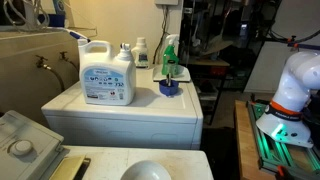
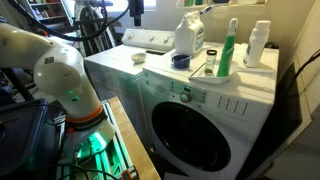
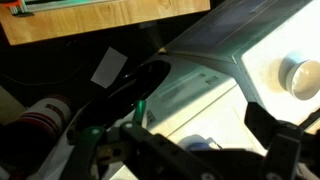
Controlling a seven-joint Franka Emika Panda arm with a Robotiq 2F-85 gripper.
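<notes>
Inspection finds the gripper (image 3: 208,158) nearest the camera, at the bottom of the wrist view. Its dark fingers (image 3: 284,150) are spread well apart, nothing is pinched between them, and no contact with any surface can be made out. Just past them lie a dark oval shape (image 3: 130,90) and a red-and-white striped item (image 3: 35,128), both too blurred to identify. Beyond these stands a white machine (image 3: 215,70) with a white bowl (image 3: 300,74) on its lit top. The white bowl is the closest distinct thing to the gripper, but it is clearly apart from it. A wooden board (image 3: 100,20) closes the far edge of that view. In both exterior views the arm (image 1: 298,85) is folded low beside the front-loading washer (image 2: 195,125), and the gripper itself shows as a dark shape near the top of the second. On the washer top, well apart from the arm, stand a detergent jug (image 1: 107,75), a blue bowl (image 1: 170,88), a green spray bottle (image 2: 232,48) and a white bottle (image 2: 260,42). In an exterior view the bowl and spray bottle stand separate. Assessment: the work is at the approach stage, with nothing engaged. A move to the white bowl would call for closing the gap and setting a finger on either side of it before pressing together.
</notes>
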